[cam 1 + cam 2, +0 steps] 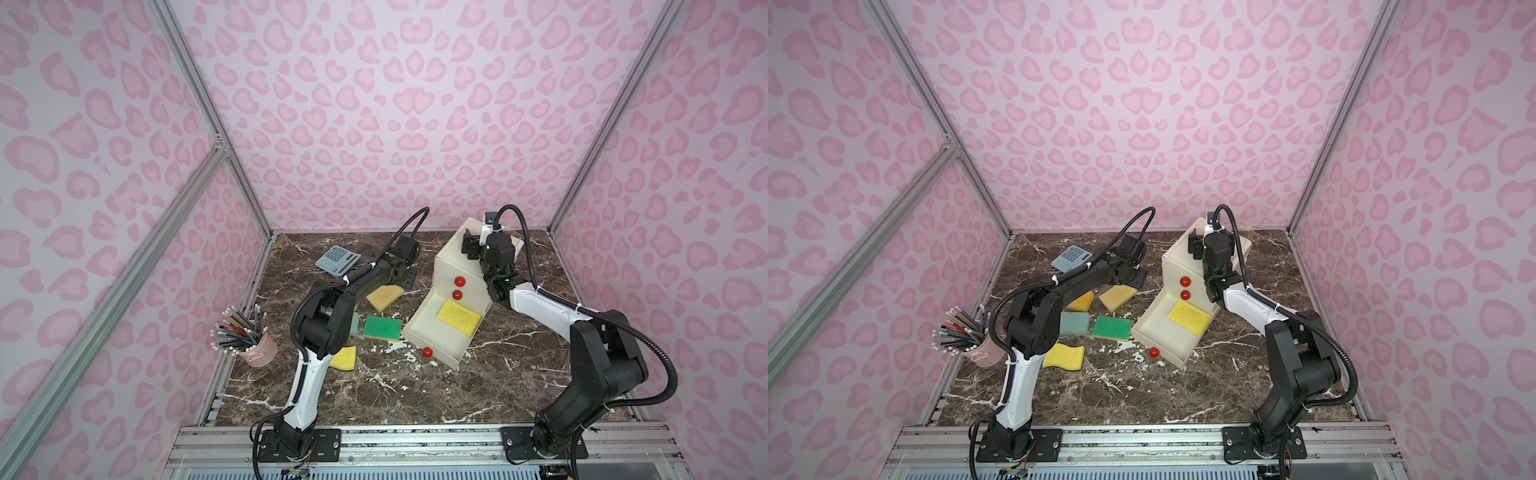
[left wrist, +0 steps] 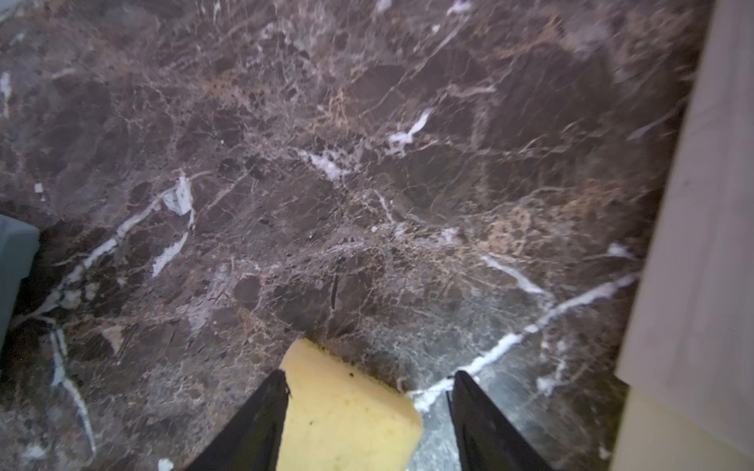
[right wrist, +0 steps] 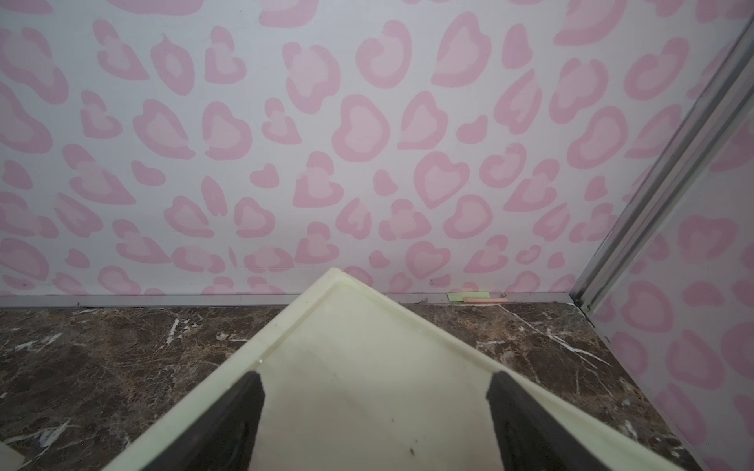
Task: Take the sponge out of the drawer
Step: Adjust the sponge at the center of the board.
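Observation:
A bright yellow sponge [image 1: 458, 316] [image 1: 1188, 316] lies flat in the pulled-out bottom drawer [image 1: 428, 334] of a cream cabinet [image 1: 451, 266] with red knobs. My left gripper [image 2: 369, 377] hangs low over the table left of the cabinet, open. A pale yellow sponge [image 2: 347, 416] [image 1: 384, 296] on the table sits below its fingers, clear of both. My right gripper [image 3: 375, 377] [image 1: 469, 245] is open just above the cabinet's top, with nothing between its fingers.
Left of the drawer lie a green sponge [image 1: 382, 327], a teal sponge [image 1: 1074, 323], an orange-yellow sponge [image 1: 1081, 300] and a wavy yellow sponge [image 1: 345, 358]. A grey calculator [image 1: 337, 258] lies at the back left. A pink cup of pencils [image 1: 259, 349] stands at the left edge.

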